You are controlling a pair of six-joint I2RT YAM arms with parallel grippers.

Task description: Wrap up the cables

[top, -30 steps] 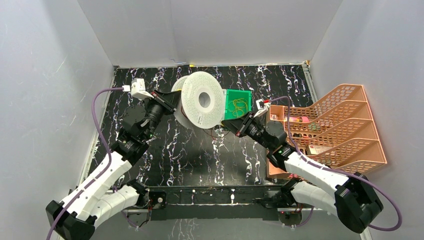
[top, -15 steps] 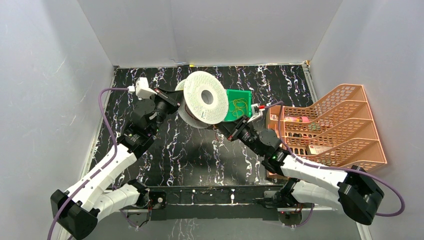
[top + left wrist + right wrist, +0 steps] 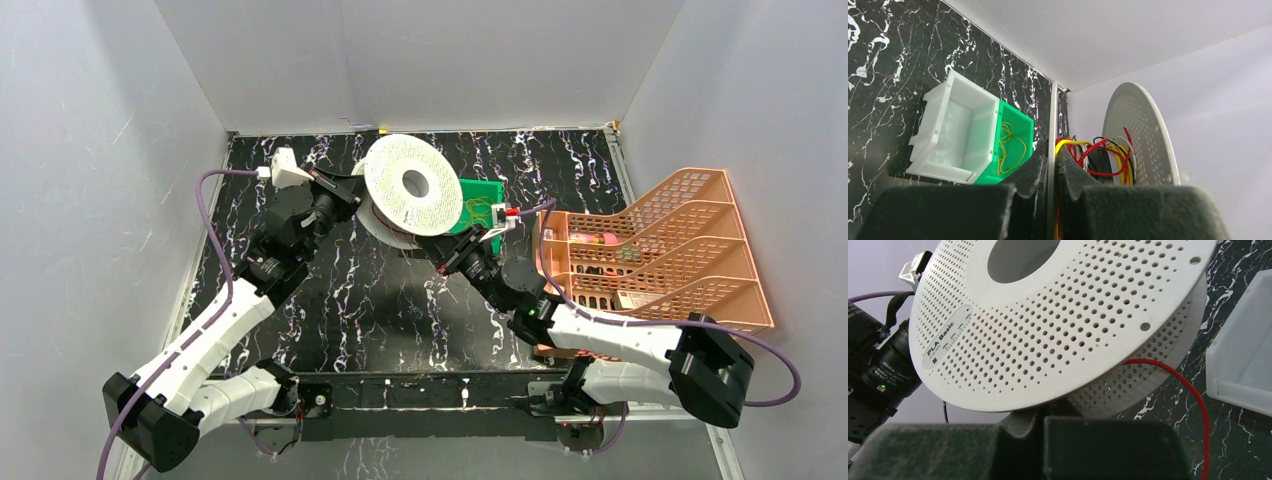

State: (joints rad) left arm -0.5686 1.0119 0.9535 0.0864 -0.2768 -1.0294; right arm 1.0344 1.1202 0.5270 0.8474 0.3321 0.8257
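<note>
Left gripper point(image 3: 1052, 167) pinches the spool point(image 3: 412, 185) by one flange, seen edge-on. Right gripper point(image 3: 1040, 424) has its jaws pressed together at the spool's lower rim. Yellow cables point(image 3: 1009, 145) lie loosely looped in the green bin point(image 3: 1017, 108) beside the spool, with no single heading.

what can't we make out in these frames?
- Right wrist view: the spool flange covers the tips of the right gripper, so what they pinch is unseen.
- Right wrist view: the red wire has its lower end cut off by the bottom edge.
- Left wrist view: the left gripper blocks the lower windings on the spool.
- Top view: orange rack contents too small.
</note>
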